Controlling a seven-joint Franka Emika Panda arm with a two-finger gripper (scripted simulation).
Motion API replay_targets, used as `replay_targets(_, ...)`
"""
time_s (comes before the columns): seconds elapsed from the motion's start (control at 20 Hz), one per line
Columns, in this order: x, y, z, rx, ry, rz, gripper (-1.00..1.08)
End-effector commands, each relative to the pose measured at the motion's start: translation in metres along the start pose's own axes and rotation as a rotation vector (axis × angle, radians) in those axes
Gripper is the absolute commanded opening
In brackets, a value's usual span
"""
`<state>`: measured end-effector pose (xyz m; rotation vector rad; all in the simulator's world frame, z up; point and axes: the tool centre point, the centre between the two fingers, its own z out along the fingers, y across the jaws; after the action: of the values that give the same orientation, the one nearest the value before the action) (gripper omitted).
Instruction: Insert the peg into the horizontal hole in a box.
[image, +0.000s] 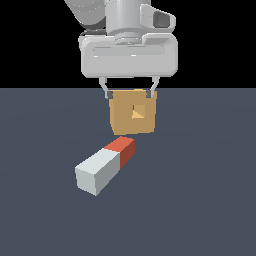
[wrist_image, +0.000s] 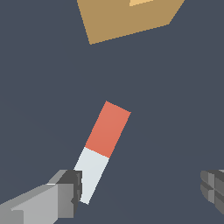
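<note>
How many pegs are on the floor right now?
1. The peg lies flat on the floor in front of the box, its red end toward the box, apart from it. The open gripper hangs above, holding nothing. No other pegs are visible in either view.

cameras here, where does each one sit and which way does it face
Exterior view: off the arm, low over the floor, facing the box and its hole; the arm's hand with open gripper hangs above.
Wrist view: on the wrist, looking down between the fingertips onto the peg.
Shared: peg, box, gripper.
</note>
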<state>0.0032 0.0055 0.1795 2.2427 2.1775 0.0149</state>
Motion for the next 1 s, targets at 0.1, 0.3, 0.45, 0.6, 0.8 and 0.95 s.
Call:
replay_targets(0.1,-0.001,0.000,0.001,0.000,0.000,0.004,1.00)
replay_targets(0.3,-0.008,-0.005,0.009,0.002,0.000,0.040,1.00)
replay_targets(0.45,-0.017,-0.011,0.021,0.004,-0.001,0.090,1.00)
replay_targets(0.6,-0.029,-0.020,0.037,0.006,-0.001,0.158,1.00)
replay_targets(0.8,-0.048,-0.038,0.063,0.011,-0.002,0.271,1.00)
replay_targets(0.95,-0.059,-0.050,0.080,0.014,-0.002,0.341,1.00)
